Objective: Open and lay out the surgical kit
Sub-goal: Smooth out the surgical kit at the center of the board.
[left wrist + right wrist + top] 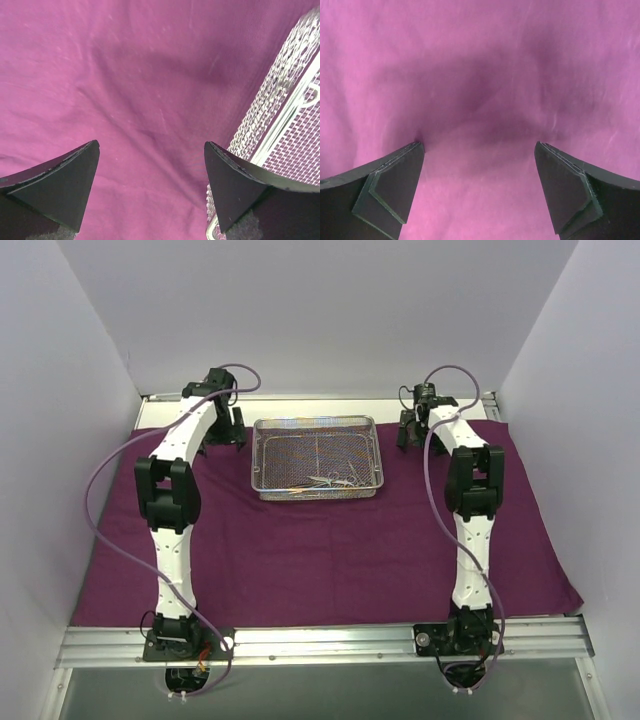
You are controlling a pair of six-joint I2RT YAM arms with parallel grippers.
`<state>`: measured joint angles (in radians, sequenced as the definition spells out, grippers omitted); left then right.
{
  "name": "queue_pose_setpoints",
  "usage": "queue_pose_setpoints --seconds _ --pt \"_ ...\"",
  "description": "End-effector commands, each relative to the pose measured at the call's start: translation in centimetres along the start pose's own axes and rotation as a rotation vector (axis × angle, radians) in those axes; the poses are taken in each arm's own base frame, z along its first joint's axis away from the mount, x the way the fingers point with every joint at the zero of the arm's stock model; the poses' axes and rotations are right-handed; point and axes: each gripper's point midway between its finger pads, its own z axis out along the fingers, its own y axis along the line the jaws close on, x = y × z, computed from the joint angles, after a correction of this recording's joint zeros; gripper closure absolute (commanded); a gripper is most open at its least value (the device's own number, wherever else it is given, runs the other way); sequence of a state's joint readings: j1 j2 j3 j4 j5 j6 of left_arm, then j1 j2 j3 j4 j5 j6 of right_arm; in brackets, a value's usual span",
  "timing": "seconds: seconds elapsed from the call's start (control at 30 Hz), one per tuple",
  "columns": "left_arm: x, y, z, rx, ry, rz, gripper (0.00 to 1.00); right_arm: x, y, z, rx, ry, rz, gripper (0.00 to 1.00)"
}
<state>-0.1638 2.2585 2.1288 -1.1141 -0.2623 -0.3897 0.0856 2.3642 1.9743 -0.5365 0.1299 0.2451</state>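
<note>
Looking at the purple cloth wrap [330,550] spread out flat, with the mesh tray [318,422] sitting on its far half and the instruments [325,480] lying inside. My left tool [152,150] hangs wide open just left of the tray, gripping nothing. The right tool [479,147] is the same, over bare cloth.

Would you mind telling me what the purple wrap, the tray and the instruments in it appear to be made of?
The purple wrap looks like matte woven cloth, creased and finely ribbed. The tray seems shiny metal wire mesh. The instruments look like thin silvery metal, though too small to be sure.
</note>
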Motion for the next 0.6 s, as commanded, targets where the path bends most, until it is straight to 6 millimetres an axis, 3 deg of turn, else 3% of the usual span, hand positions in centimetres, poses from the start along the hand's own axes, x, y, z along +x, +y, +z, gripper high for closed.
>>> queue_pose_setpoints --seconds 0.0,0.17,0.3,0.37,0.4,0.43,0.47,0.57 --pt "-1.0 1.6 0.4 -0.038 -0.002 -0.041 0.05 1.2 -0.7 1.9 0.044 0.056 -0.03 0.0" --pt "-1.3 4.8 1.9 -0.057 0.029 -0.095 0.05 2.5 -3.2 4.5 0.109 0.115 -0.01 0.0" --pt "-1.2 6.8 3.0 -0.066 0.065 -0.138 0.05 3.0 -5.9 5.4 0.186 0.162 0.021 0.0" --pt "-1.0 7.0 3.5 -0.066 0.086 -0.13 0.05 3.0 -6.1 5.7 0.203 0.165 0.014 0.0" --pt "-1.3 8.7 3.9 -0.084 0.096 -0.161 0.05 3.3 -6.4 5.8 0.224 0.176 0.011 0.0" --pt "-1.3 8.9 4.1 -0.092 0.102 -0.165 0.05 3.4 -6.4 5.9 0.225 0.18 0.012 0.0" --pt "-1.1 9.1 4.5 -0.102 0.116 -0.164 0.05 3.4 -7.7 6.4 0.235 0.191 0.038 0.0" --pt "-1.7 9.9 4.6 -0.121 0.101 -0.183 0.04 4.1 -8.0 6.9 0.258 0.21 0.031 0.0"
